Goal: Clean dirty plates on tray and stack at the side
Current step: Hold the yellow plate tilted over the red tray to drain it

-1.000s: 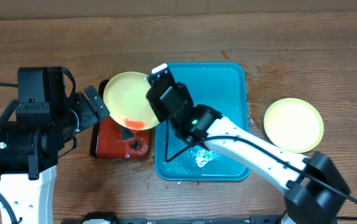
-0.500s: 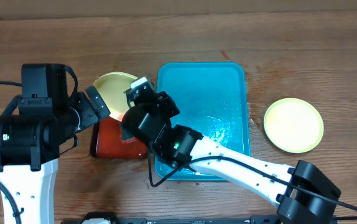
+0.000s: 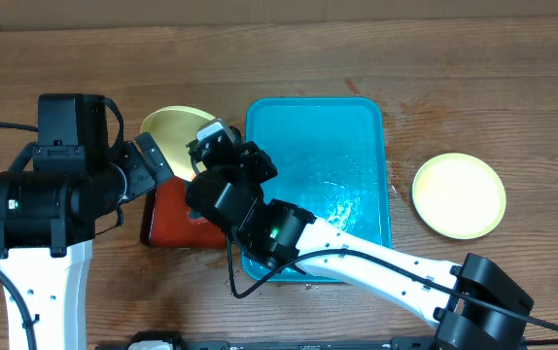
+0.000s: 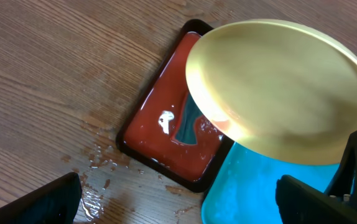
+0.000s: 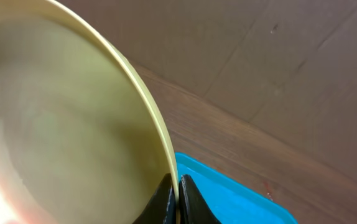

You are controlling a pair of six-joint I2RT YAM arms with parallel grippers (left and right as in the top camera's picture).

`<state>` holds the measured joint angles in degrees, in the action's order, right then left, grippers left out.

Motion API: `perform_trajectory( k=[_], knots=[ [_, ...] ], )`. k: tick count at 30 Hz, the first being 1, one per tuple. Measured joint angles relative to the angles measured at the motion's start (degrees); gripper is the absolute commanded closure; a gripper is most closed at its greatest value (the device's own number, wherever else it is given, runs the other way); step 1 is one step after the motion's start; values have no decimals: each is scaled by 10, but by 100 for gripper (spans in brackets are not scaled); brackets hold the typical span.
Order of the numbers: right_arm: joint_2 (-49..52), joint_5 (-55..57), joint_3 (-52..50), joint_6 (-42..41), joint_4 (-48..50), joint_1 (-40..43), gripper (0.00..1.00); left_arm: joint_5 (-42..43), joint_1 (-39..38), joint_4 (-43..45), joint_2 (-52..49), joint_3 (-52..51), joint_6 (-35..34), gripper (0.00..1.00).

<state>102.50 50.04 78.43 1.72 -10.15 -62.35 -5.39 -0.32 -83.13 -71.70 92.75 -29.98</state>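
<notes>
My right gripper (image 3: pixel 207 146) is shut on the rim of a pale yellow-green plate (image 3: pixel 174 129) and holds it tilted on edge over the red tray. In the right wrist view the fingers (image 5: pixel 177 198) pinch the plate's rim (image 5: pixel 60 124). The plate also shows in the left wrist view (image 4: pixel 278 87). The turquoise tray (image 3: pixel 357 136) lies in the middle, wet, with no plate on it. A second yellow-green plate (image 3: pixel 459 194) lies flat on the wood at the right. The blue-white plate is out of view. My left gripper (image 3: pixel 155 160) is open and empty beside the held plate (image 4: pixel 178 202).
A small red tray with a black rim (image 3: pixel 167 222) holds reddish liquid beside the turquoise tray's left edge; it also shows in the left wrist view (image 4: pixel 166 134). Water drops lie on the wood (image 4: pixel 94 196) near it. The brown tabletop (image 3: pixel 473 97) surrounds both trays.
My right gripper has lifted the plate a little higher over the red tray, and tipped it steeper. The orange smear no longer shows. The left arm barely moved.
</notes>
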Motion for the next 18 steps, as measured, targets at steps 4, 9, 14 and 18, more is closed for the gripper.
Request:
perform_trajectory(
  k=[4, 9, 14, 18],
  knots=[
    [0, 6, 0, 19, 0, 0, 96, 0, 0, 0, 0, 0, 0, 0],
    [0, 14, 0, 29, 0, 0, 96, 0, 0, 0, 0, 0, 0, 0],
    [0, 23, 0, 31, 0, -3, 96, 0, 0, 0, 0, 0, 0, 0],
    [0, 52, 0, 32, 1, -11, 96, 0, 0, 0, 0, 0, 0, 0]
  ],
)
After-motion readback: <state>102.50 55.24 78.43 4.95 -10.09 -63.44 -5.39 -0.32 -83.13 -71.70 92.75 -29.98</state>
